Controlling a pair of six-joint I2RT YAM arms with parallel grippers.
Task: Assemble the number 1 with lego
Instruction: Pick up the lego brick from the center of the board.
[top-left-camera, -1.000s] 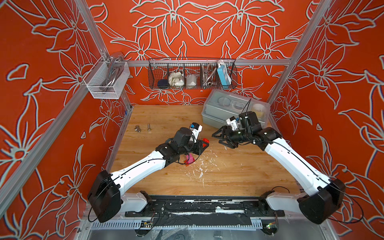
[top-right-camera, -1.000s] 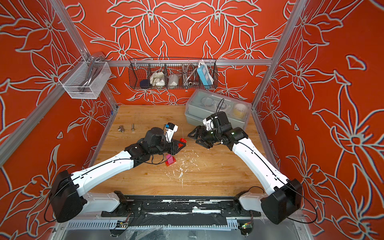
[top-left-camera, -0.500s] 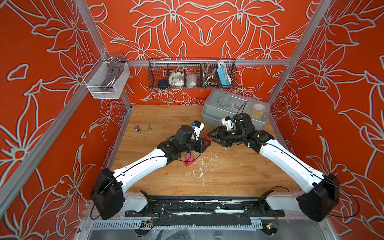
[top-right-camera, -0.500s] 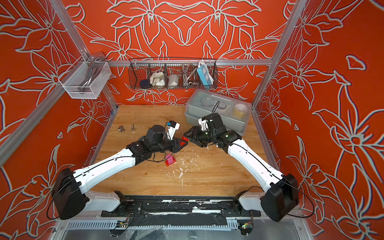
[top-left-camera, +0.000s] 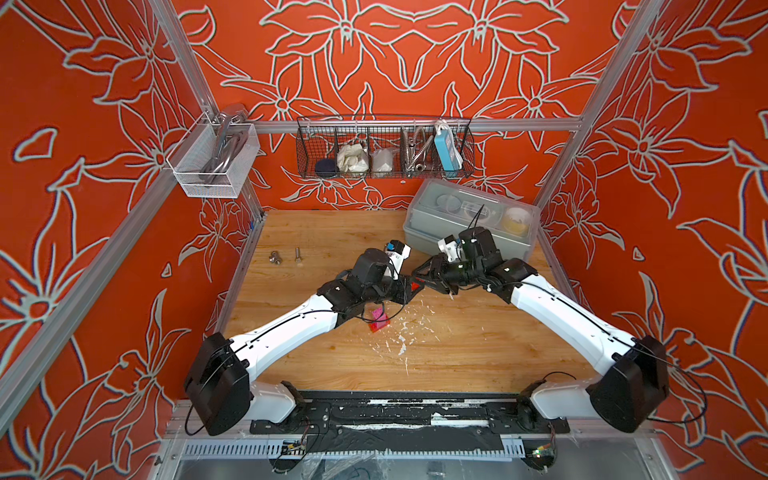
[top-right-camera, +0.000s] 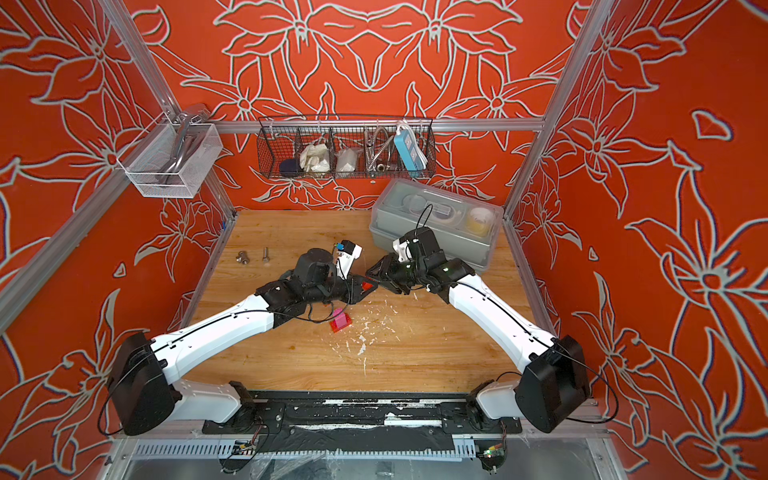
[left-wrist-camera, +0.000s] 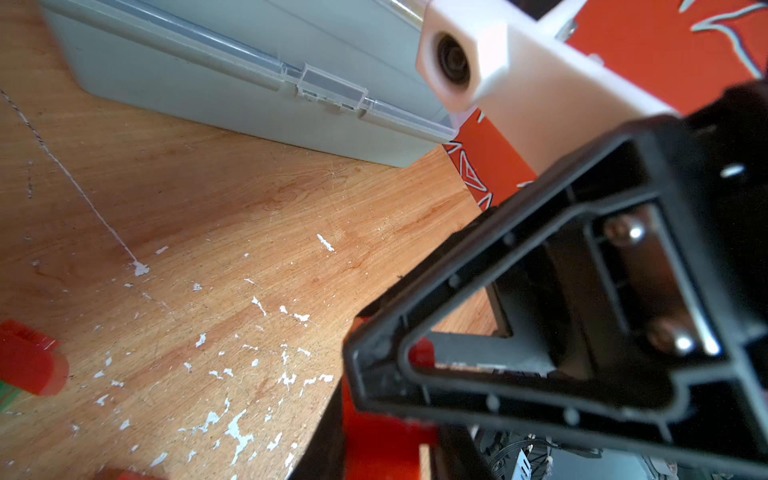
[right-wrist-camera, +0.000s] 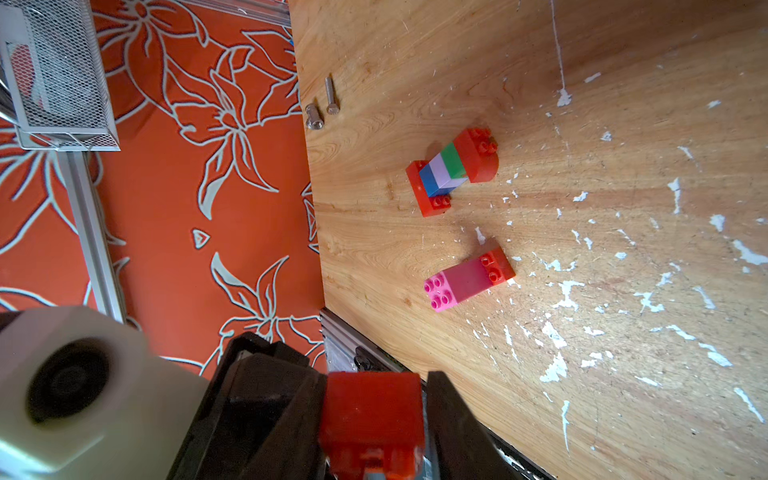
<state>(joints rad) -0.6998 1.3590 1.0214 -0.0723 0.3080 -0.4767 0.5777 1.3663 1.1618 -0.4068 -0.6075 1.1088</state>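
At the near side of the wooden table (top-left-camera: 478, 340), well out in front of the grey box (top-left-camera: 469, 232), the pink-and-red stack (top-left-camera: 379, 322) lies on its side, apart from everything else. I read it as a sub-piece parked where neither arm will knock it.

Closer to the box, just off the left end of its front wall and up off the wood, is the red brick (top-left-camera: 417, 286). Your left gripper (top-left-camera: 406, 291) is clamped narrow on one end. Your right gripper (top-left-camera: 428, 280) comes in from the box side with its jaws drawn in against the brick's flanks (the right wrist view shows black fingers (right-wrist-camera: 446, 415) flush on both sides). Two grips on one brick in mid-air looks like a handover, probably so the brick ends up turned the right way for pressing on.

Farther left of the box, hidden under the left arm (top-left-camera: 291, 328) in both top views, the striped stack (right-wrist-camera: 453, 170) lies flat. It runs red, blue, lilac, green, red in a row and is likely the stem of the 1. Farthest left of the box, two bolts (top-left-camera: 284, 257) sit unused.
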